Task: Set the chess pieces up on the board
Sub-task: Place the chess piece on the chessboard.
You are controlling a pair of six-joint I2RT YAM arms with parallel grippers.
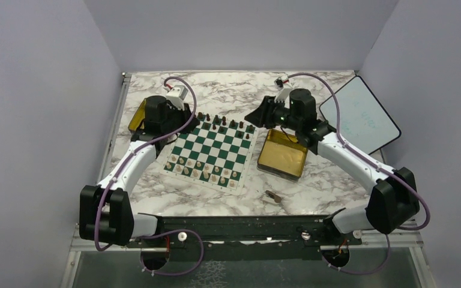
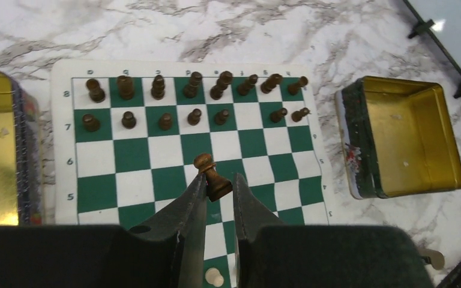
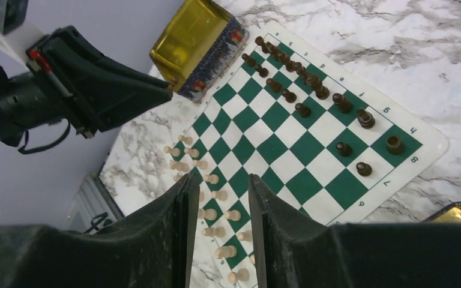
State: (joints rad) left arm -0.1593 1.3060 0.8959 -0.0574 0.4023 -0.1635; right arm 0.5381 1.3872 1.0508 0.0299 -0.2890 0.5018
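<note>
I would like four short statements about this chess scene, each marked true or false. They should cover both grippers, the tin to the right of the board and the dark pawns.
1. The left gripper grips a dark brown pawn over the green and white chessboard. True.
2. The right gripper holds a pale beige piece. False: its jaws stand apart with nothing between them.
3. The gold rectangular tin right of the board is full of pieces. False: no pieces lie in it.
4. The row of standing dark pawns has one vacant square. True.
</note>
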